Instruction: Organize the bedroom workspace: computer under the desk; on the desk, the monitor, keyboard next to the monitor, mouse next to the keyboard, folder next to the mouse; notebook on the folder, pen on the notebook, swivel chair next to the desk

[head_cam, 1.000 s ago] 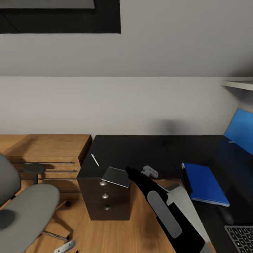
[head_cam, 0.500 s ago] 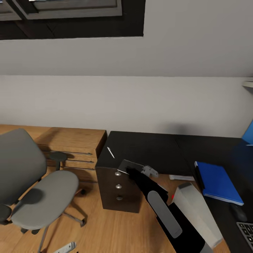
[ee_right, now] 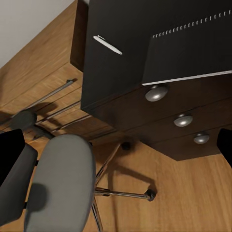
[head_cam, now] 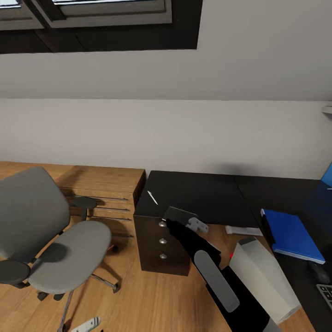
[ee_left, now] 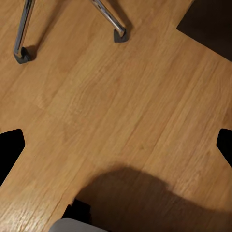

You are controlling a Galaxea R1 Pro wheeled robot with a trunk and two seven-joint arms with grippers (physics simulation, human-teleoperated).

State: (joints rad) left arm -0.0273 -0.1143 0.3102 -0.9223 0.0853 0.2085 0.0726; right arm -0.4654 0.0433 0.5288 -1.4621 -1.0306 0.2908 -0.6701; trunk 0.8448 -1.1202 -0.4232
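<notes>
The robot's right hand is open and empty, and the notebook [head_cam: 180,215] is lying at the front edge of the desk [head_cam: 203,193], just above the drawer unit [head_cam: 162,246]. In the right wrist view the notebook [ee_right: 193,53] is sitting right above the top knob.

Progress-wise it's looking like roughly halfway, going by what's showing. The folder [head_cam: 292,235] is already lying on the desk, so that bit is done, and the computer [head_cam: 265,279] is standing down by the desk's inner side. The mouse [head_cam: 319,273] and a sliver of keyboard [head_cam: 326,293] are sitting past the folder. What's left: stacking the notebook on the folder, then the pen [head_cam: 152,197], which is lying on the desk near the corner, then rolling the swivel chair [head_cam: 50,235] in, since it's standing well apart.

The monitor isn't something I can check. The keyboard is cut off at the frame edge. The left hand's state I can't tell; its camera is just facing wooden floor [ee_left: 116,116].
</notes>
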